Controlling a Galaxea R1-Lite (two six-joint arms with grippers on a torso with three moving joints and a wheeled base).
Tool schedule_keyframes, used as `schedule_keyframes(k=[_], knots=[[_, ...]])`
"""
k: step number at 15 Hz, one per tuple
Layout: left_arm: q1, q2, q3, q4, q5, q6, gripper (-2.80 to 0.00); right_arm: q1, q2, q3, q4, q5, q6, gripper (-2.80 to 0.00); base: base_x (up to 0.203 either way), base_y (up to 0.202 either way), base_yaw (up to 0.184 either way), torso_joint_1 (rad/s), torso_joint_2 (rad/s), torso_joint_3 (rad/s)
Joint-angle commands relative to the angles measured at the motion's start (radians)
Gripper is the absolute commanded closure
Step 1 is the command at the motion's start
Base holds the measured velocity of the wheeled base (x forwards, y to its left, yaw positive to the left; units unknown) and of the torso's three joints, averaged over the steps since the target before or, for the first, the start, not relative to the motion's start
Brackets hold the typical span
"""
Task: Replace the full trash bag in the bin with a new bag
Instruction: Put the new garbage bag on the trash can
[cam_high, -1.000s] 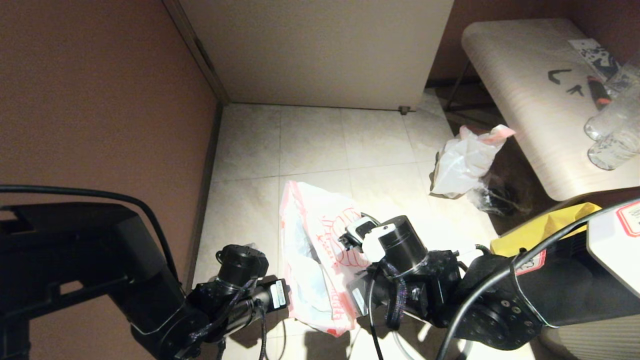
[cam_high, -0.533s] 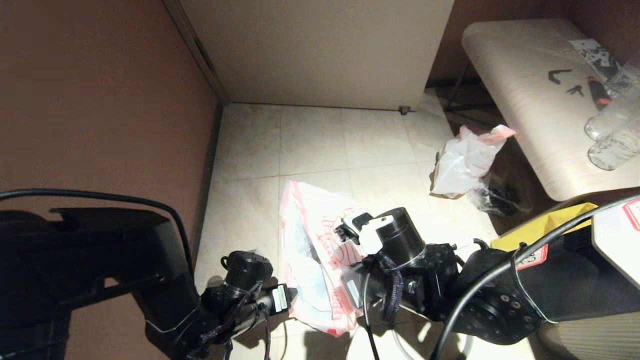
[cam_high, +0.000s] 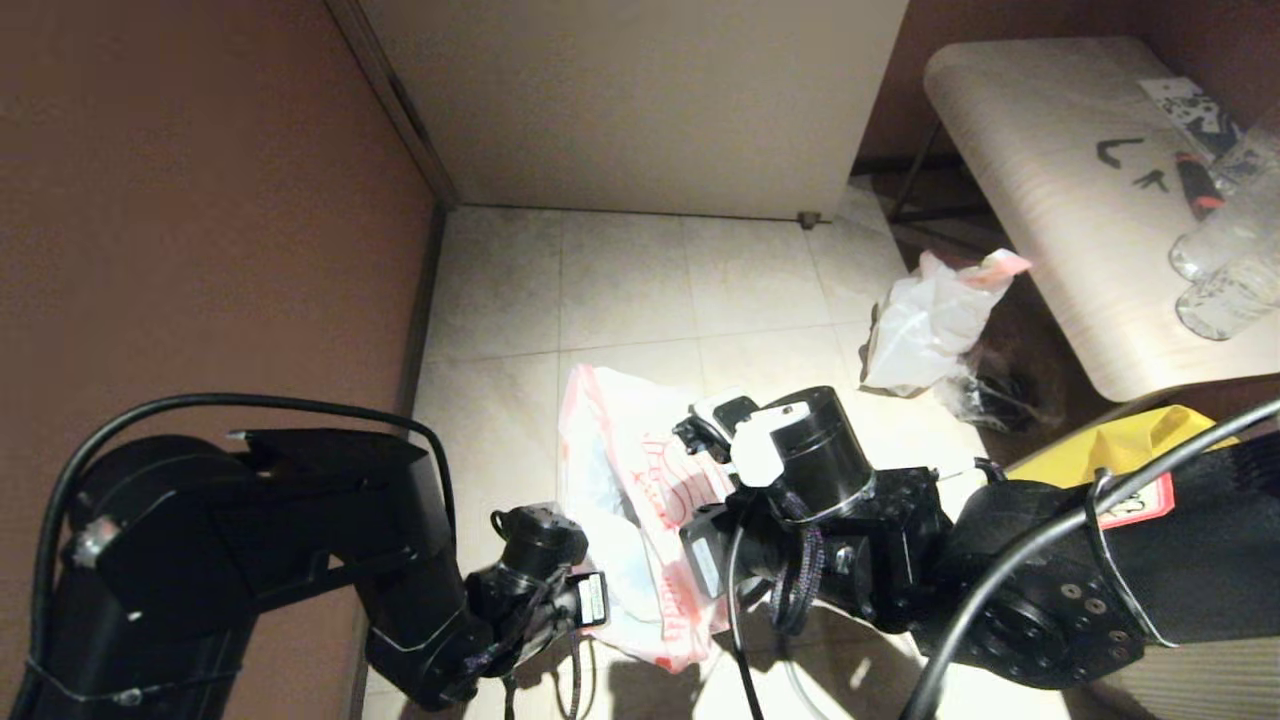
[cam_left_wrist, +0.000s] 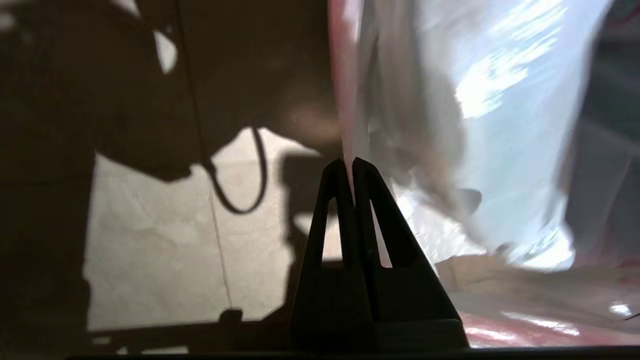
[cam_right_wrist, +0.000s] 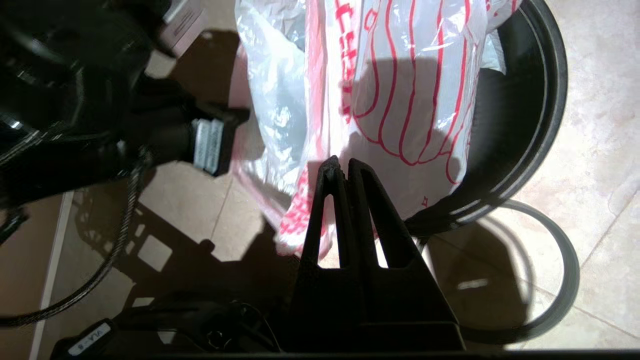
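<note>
Pinching the new bag (cam_right_wrist: 400, 90), both grippers (cam_left_wrist: 348, 162) (cam_right_wrist: 341, 162) reach low

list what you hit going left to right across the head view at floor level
left gripper → new bag → right gripper → full trash bag → table

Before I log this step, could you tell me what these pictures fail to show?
- Black round bin: hidden in head view behind the right arm.
- Bin's inside: covered by the translucent red-printed new bag.
- Left gripper: bag beyond it blurred.
- Grey ring: partly cut off by right gripper.
</note>
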Motion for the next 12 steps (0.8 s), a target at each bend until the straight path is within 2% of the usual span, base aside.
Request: schedule_keyframes(k=[1,4,8,9,12], knots=[[-0.028,-0.033,-0.060,0.030,0.020,-0.004,0.00,0.003,-0.039,0.032,0.032,-0.001,0.002,0.00,0.000,0.000,0.000,0.000,0.00,0.000],[-0.064,-0.148,-0.065,0.079,0.026,-0.037,0.00,0.022,-0.020,0.063,0.070,-0.003,0.003,0.00,0.000,0.000,0.000,0.000,0.00,0.000],[-0.005,-0.149,-0.050,0.078,-0.046,-0.053,0.00,0.028,0.102,-0.017,0.063,-0.042,0.002,0.00,0.000,0.000,0.000,0.000,0.00,0.000],[0.014,-0.149,-0.049,0.078,-0.063,-0.060,0.00,0.029,0.123,-0.042,0.064,-0.047,0.001,-2.80,0.000,0.000,0.000,0.000,0.00,0.000],[0.042,-0.144,-0.020,0.067,-0.098,-0.072,0.00,0.027,0.187,-0.075,0.064,-0.043,-0.010,-2.80,0.000,0.000,0.000,0.000,0.00,0.000]])
